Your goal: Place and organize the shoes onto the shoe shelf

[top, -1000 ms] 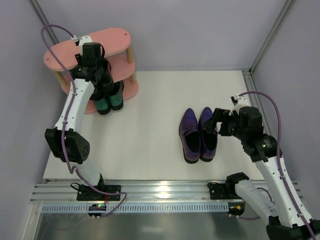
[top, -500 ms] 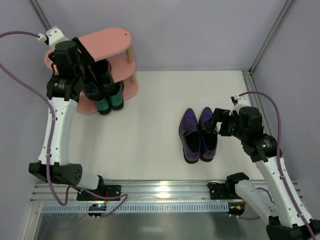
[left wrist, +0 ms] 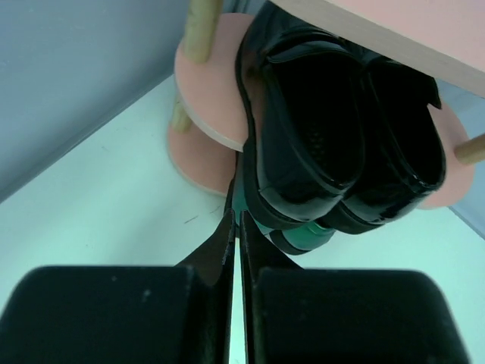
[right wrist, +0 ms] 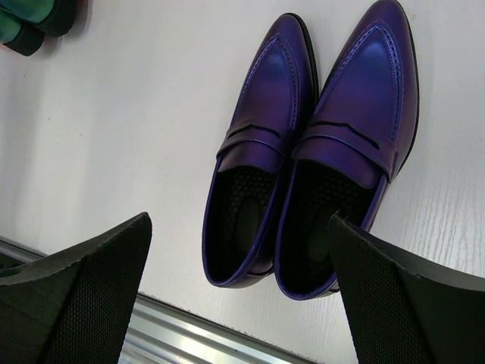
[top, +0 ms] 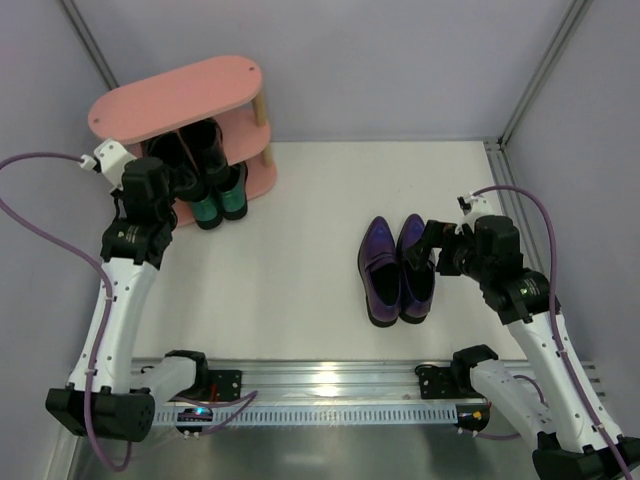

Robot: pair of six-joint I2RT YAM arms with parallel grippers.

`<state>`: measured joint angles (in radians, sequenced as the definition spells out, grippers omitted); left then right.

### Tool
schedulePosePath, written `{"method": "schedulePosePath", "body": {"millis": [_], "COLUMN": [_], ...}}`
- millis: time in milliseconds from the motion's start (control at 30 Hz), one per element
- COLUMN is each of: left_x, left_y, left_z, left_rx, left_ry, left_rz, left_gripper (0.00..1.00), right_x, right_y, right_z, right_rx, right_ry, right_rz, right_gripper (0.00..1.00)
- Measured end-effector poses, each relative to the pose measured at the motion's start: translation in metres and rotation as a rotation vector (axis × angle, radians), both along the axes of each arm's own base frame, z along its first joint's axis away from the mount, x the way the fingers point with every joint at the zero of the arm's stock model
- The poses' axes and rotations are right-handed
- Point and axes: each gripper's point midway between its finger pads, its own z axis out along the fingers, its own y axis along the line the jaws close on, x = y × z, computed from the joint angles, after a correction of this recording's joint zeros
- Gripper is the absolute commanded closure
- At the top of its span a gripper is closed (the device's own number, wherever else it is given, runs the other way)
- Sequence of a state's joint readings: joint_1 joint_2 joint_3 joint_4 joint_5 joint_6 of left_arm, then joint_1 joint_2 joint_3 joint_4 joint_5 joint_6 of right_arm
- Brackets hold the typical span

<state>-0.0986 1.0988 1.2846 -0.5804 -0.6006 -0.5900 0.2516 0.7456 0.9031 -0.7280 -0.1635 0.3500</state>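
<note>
The pink shoe shelf point(top: 180, 95) stands at the back left. A black pair point(left wrist: 311, 121) sits on its middle board point(left wrist: 208, 91), heels outward, and a teal pair point(top: 220, 205) sits on the bottom tier below. My left gripper point(left wrist: 235, 220) is shut with nothing in it, just in front of the shelf's left end; in the top view the left gripper point(top: 170, 200) is beside the teal heels. The purple pair point(top: 397, 268) lies side by side on the table, toes pointing away. My right gripper point(right wrist: 239, 218) is open above their heels, touching neither shoe.
A metal rail point(top: 330, 385) runs along the table's near edge, right behind the purple heels. Walls close in on the left and back, with frame posts point(top: 540, 70) in the corners. The teal heels point(right wrist: 23, 23) show at the right wrist view's top left corner.
My left arm has drawn back from over the shelf, toward the near left, and its jaws have closed empty. The right arm and all shoes stay put.
</note>
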Motion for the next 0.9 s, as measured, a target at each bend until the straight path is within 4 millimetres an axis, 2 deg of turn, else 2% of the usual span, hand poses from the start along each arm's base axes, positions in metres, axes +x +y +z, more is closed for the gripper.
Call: {"method": "schedulePosePath", "body": {"millis": [100,200,367,500,900], "left_x": [-0.005,-0.002,0.004,0.012,0.055], "left_y": [0.011,0.028,0.057,0.065,0.073], "left_z": [-0.005,-0.013,-0.051,-0.074,-0.082], "left_rx": [-0.012,-0.042,-0.106,-0.166,-0.288], "left_ry": [-0.017,-0.028,-0.016,-0.042,-0.219], "left_rz": [0.051,0.108,0.202,0.226,0.213], "left_gripper": [1.0,1.0,1.0,0.99,1.0], "right_x": [0.0,-0.001,-0.001,-0.001,0.001], "right_y": [0.001,0.001,0.001,0.001,0.002], "right_z": [-0.001,-0.001,-0.001,-0.001,-0.008], "right_rx": [0.002,0.004,0.004,0.003,-0.005], "right_ry": [0.003,0.003,0.004,0.005,0.033], "right_rz": [0.004,0.007,0.007,0.007,0.006], "right_gripper": [0.03,0.03,0.03,0.02,0.03]}}
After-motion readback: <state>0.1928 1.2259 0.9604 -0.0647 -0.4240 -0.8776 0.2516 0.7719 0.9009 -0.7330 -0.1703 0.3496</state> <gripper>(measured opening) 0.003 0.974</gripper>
